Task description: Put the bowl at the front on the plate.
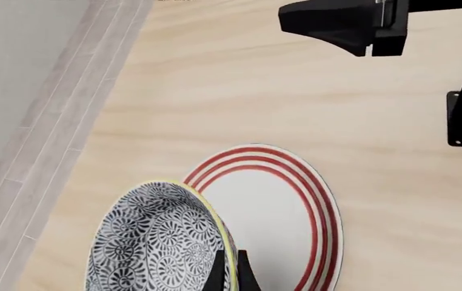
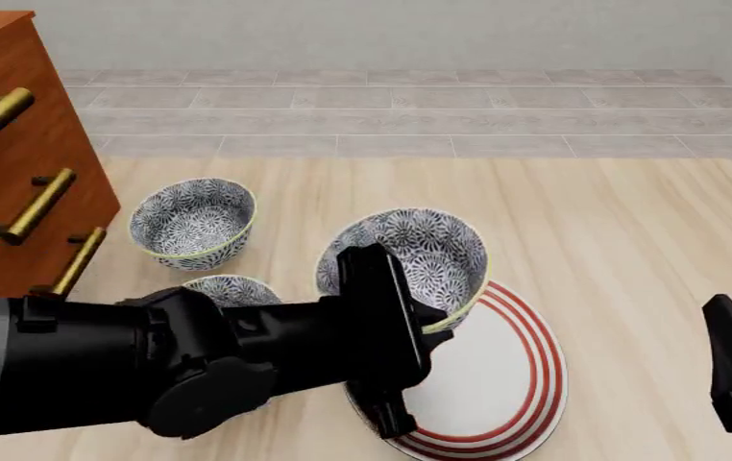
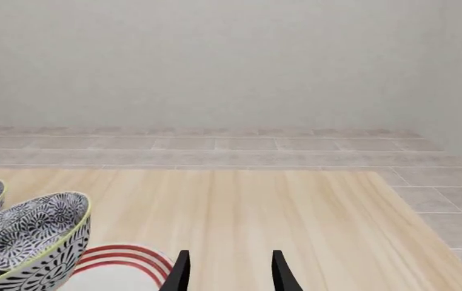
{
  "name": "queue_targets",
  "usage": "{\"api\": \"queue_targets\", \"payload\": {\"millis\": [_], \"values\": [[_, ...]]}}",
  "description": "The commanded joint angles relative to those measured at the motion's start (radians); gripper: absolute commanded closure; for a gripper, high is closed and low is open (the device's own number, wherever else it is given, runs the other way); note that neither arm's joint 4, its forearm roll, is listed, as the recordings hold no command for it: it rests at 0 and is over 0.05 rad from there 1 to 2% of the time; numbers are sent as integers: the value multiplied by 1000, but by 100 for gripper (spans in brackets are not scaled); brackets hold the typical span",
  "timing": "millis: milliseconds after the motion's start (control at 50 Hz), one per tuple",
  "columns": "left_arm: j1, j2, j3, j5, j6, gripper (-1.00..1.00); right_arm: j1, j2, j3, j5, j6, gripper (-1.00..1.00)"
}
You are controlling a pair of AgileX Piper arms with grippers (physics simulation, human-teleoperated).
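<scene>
Three look-alike bowls are in view; two spare bowls, one at 10 o'clock and one at 9 o'clock of the plate, rest on the surface. Left claw, clamped on the rim, holds the bowl tilted over the plate's 11 o'clock edge; whether it touches cannot be told. Plate centre lies toward 4 o'clock of the bowl, which the lowering probably needs. Right claw, fingers apart and empty, idles at 3 o'clock.
</scene>
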Motion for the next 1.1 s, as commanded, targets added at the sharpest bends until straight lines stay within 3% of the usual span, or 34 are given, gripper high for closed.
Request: {"api": "queue_targets", "payload": {"millis": [20,280,780,1100], "values": [[-12,63,-15,-62,12,100,-2,0,0,-1,2,-100],[-26,127,-31,-109,1,100,-1,0,-1,-1,2,-100],[-106,101,-76,-51,-49,100,-5,0,1,-5,6,-100],[-131,92,-122,11,-125,100,-6,0,-1,-3,7,-100]]}}
